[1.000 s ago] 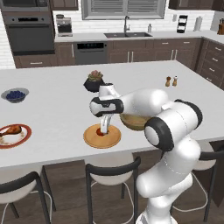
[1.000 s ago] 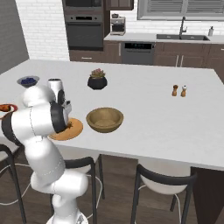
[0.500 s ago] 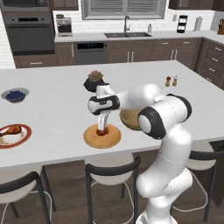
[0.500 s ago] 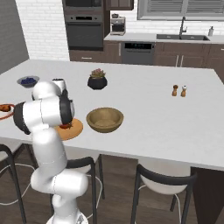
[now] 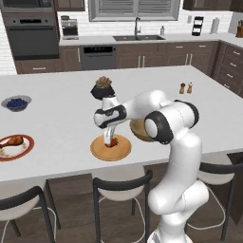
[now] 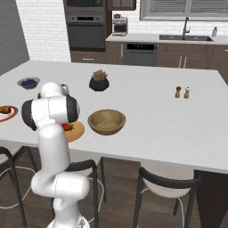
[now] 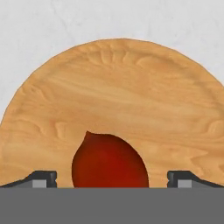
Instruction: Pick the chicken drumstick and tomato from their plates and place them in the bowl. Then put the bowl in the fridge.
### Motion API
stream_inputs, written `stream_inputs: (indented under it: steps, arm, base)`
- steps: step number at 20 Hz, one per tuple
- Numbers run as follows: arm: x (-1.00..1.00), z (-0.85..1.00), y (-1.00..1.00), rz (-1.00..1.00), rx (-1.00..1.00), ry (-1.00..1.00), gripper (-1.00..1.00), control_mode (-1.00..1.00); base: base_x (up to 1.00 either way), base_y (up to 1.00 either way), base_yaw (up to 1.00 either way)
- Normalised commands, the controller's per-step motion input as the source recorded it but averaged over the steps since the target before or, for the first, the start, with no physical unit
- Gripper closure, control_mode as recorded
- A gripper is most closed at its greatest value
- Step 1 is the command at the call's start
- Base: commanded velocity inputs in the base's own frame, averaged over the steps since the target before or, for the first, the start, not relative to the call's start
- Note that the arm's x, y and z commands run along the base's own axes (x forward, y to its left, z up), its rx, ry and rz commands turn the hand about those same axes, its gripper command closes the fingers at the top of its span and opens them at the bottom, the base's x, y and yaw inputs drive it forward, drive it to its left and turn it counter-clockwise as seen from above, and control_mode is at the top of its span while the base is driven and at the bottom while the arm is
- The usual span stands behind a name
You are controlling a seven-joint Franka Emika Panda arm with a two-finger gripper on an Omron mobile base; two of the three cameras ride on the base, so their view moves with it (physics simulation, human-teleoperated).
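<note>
Two plates lie on the white island counter (image 5: 61,118): the wooden plate (image 5: 111,148) near the front edge, with the tomato (image 5: 113,142) on it, and the white red-rimmed plate (image 5: 17,146) well apart at the left, carrying the chicken drumstick (image 5: 13,140). Over the wooden plate the gripper (image 5: 110,139) points down with its jaws spread wide, holding nothing; in the hand view the tomato (image 7: 109,162) sits between the two dark fingertips (image 7: 43,178), with a gap on either side, resting on the plate's grain (image 7: 131,87). Whether the tips touch the plate cannot be told. Just beside the wooden plate, to its right, stands the wooden bowl (image 6: 107,121), empty, partly hidden in the left base view by the arm's white forearm and elbow (image 5: 161,123). From the right base view the arm's shoulder and upper links (image 6: 51,111) cover most of the wooden plate, leaving a sliver of it and of the tomato (image 6: 67,127). Behind the bowl sits a black faceted plant pot (image 6: 99,82); a small grey bowl of blueberries (image 5: 16,103) is far left, and two small shakers (image 6: 182,92) stand toward the right. Stools (image 5: 121,185) line the near side of the island.
</note>
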Motion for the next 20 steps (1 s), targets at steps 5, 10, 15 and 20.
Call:
stream_inputs:
  steps: [5, 10, 15, 20]
  arm:
    - [0.00, -0.27, 0.00, 0.00, 0.00, 0.02, -1.00, -1.00]
    - [-0.05, -0.40, -0.01, 0.01, 0.00, 0.02, 1.00, -1.00]
    - [-0.20, -0.14, -0.04, 0.00, 0.00, -0.02, 1.00, -1.00]
    - [-0.44, 0.49, -0.24, -0.05, 0.01, -0.12, 1.00, -1.00]
  base:
    - [0.00, 0.00, 0.00]
    - [0.00, 0.00, 0.00]
    - [0.00, 0.00, 0.00]
    - [0.00, 0.00, 0.00]
